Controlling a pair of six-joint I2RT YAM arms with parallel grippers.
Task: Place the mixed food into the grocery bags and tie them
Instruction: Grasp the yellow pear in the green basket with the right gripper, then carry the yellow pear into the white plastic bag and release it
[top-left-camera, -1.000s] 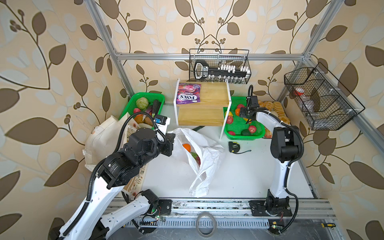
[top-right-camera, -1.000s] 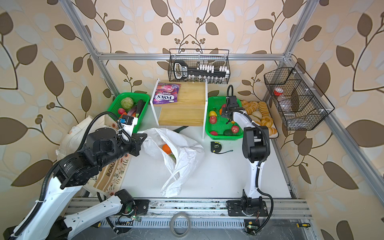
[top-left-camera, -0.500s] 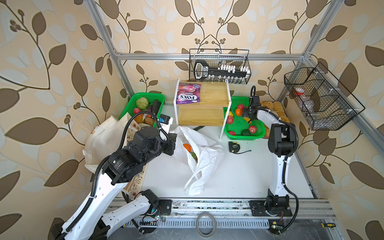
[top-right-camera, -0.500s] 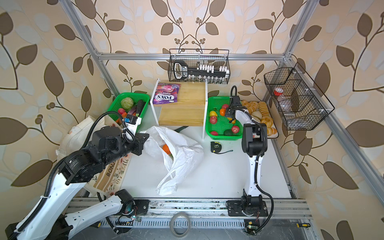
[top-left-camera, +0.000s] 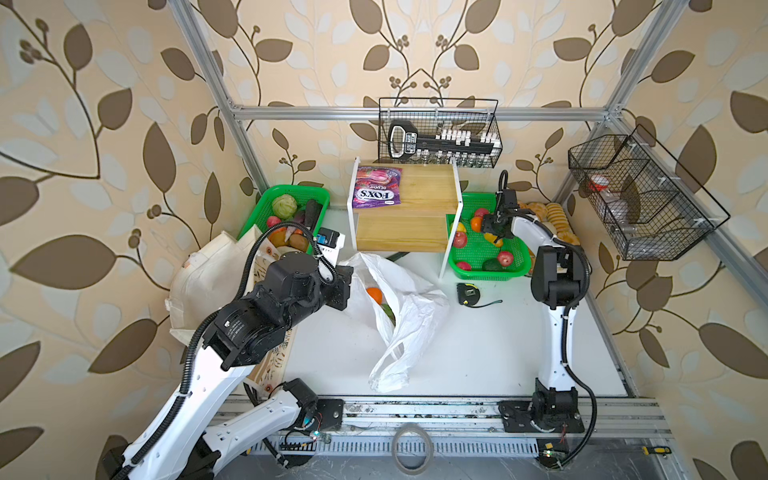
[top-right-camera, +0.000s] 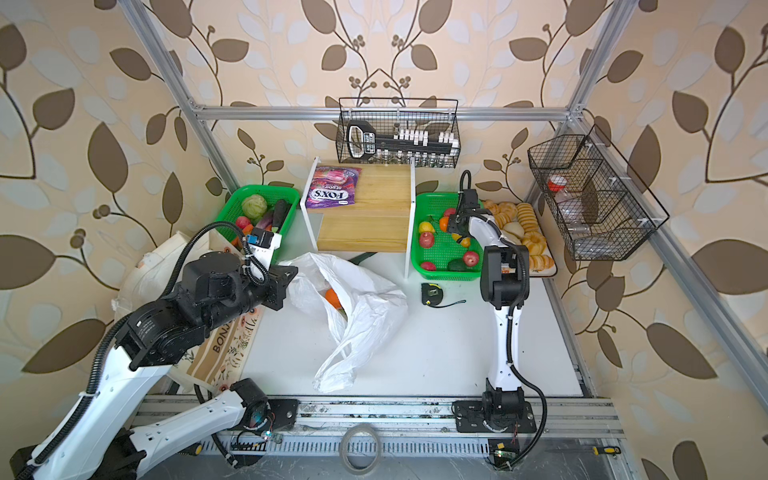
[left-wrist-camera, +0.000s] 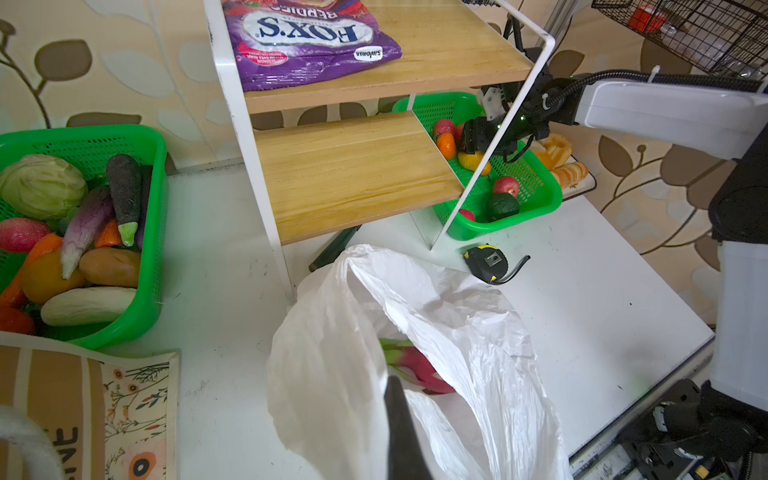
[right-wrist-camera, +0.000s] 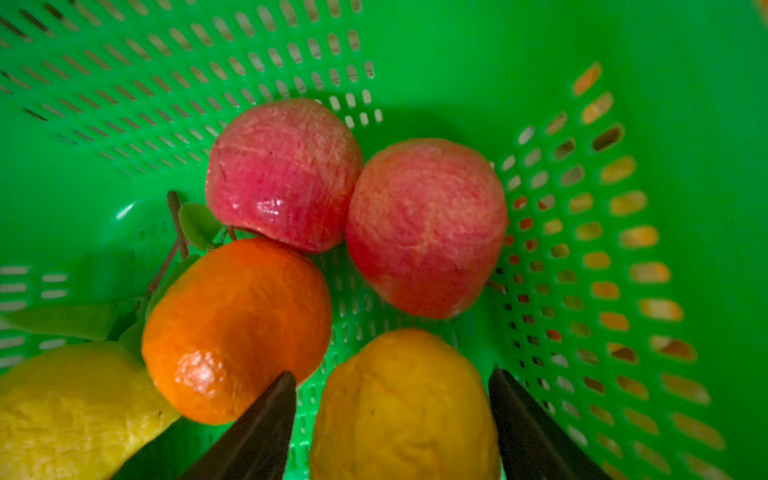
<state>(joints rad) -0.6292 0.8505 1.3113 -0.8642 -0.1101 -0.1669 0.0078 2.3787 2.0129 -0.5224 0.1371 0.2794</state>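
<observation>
White plastic bag (top-left-camera: 399, 307) lies open at table (top-left-camera: 478, 353) centre, orange (top-left-camera: 374, 294) inside; left gripper (left-wrist-camera: 394, 399) is pressed together on its rim. Right gripper (right-wrist-camera: 390, 374) stands spread astride a yellow fruit (right-wrist-camera: 403, 419) in the right-hand green basket (top-left-camera: 515, 272).

A thin white plastic bag (top-left-camera: 409, 309) is seen at the middle of the tabletop (top-left-camera: 478, 345), with its mouth opened towards the far left. An orange (top-left-camera: 374, 294) and a pink dragon fruit (left-wrist-camera: 419, 370) are lying inside. A cream canvas tote (top-left-camera: 208, 278) with floral print is slumped at the left. A purple Fox's packet (top-left-camera: 376, 192) is laid flat on the top shelf (top-left-camera: 428, 187), far centre.
</observation>
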